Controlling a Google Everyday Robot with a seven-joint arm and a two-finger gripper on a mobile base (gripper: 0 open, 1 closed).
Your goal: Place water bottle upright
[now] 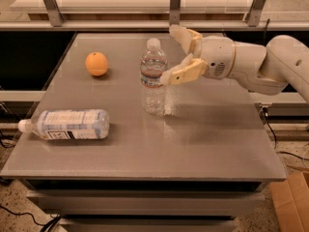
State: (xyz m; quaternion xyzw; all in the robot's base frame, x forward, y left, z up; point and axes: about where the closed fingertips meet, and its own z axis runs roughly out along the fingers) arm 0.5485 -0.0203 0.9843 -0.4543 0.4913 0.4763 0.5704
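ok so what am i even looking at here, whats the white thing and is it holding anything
There is one camera view, looking down at a grey table from its front. The white thing coming in from the right is a robot arm. At its end is the gripper, which has two tan jaws for grasping. It hangs just to the right of the water bottle, level with the bottle's upper half. The jaws are spread wide open and are not clamped on the bottle, so nothing is held. The water bottle stands upright near the middle of the table. Also on the table are an orange at the back left and a larger bottle at the front left. The larger bottle lies on its side with its cap pointing left.
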